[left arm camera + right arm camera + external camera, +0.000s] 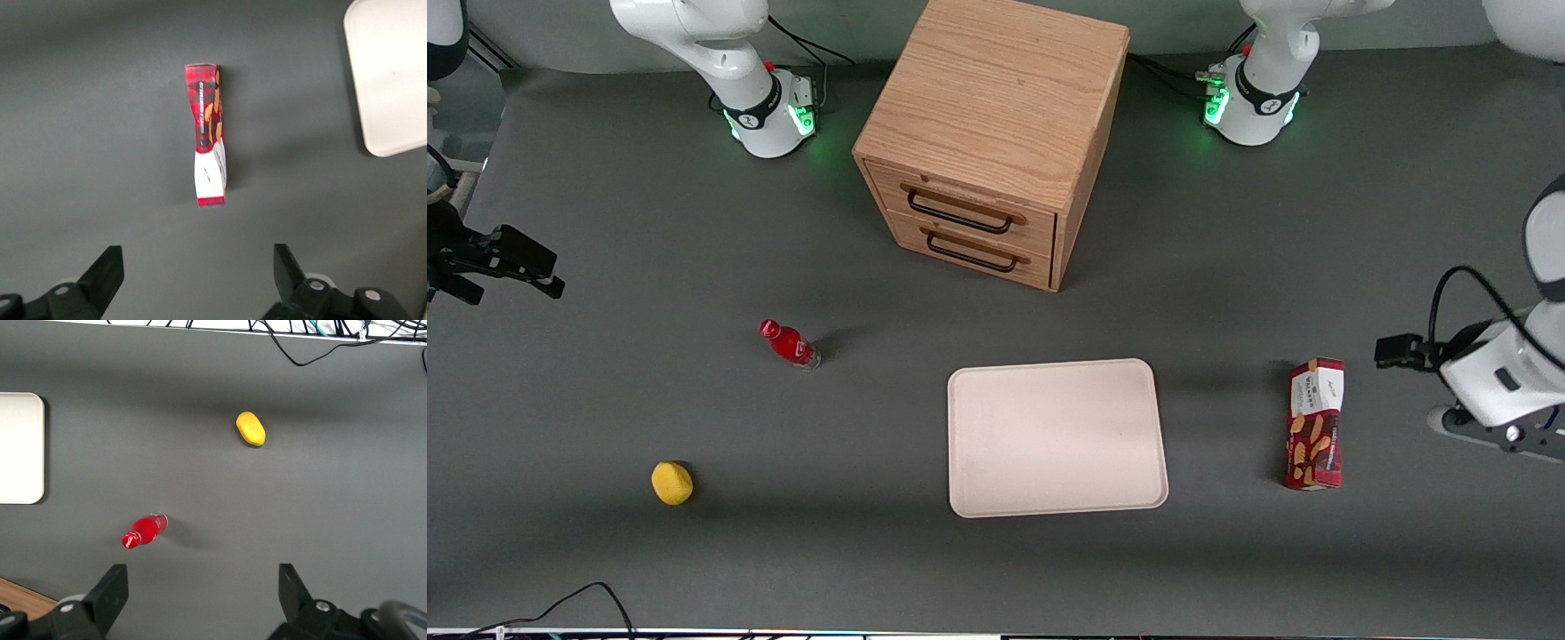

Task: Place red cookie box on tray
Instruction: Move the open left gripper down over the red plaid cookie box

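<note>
The red cookie box [1316, 422] lies flat on the dark table toward the working arm's end, its white label end pointing away from the front camera. The cream tray [1056, 437] sits beside it, a short gap away toward the table's middle, with nothing on it. My left gripper [1398, 350] hovers high above the table, still well away from the box, not touching it. In the left wrist view the gripper [197, 250] is open and holds nothing, with the box [208, 133] lengthwise ahead of the fingertips and a corner of the tray [390, 73] off to the side.
A wooden two-drawer cabinet [996, 133] stands farther from the front camera than the tray. A small red bottle [790, 344] and a yellow rounded object [671, 483] lie toward the parked arm's end. Cables [569, 604] run along the table's near edge.
</note>
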Controlling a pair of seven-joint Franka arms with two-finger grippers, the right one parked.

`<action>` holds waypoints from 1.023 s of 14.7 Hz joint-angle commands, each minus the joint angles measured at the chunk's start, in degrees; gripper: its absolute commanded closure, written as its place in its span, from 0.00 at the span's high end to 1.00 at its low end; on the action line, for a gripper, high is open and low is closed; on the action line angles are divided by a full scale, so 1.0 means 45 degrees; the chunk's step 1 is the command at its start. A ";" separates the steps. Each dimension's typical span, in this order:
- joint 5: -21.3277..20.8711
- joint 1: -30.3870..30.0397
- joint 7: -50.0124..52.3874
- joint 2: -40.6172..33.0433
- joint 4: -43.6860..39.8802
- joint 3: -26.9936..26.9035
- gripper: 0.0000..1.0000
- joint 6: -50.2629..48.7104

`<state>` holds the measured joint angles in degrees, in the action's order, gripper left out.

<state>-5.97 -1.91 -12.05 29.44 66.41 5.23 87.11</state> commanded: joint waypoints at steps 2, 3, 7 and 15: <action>-0.0196 -0.0004 0.0236 0.0118 0.0301 -0.0029 1.00 0.0700; -0.0196 -0.0004 0.0217 0.0118 0.0321 -0.0029 1.00 0.0779; -0.0196 -0.0083 0.0275 0.0138 0.0399 -0.0029 1.00 0.0877; -0.0235 -0.0376 0.0314 0.1932 0.3505 -0.0127 1.00 0.7066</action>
<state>-6.23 -3.48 -11.59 36.54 80.88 4.48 115.53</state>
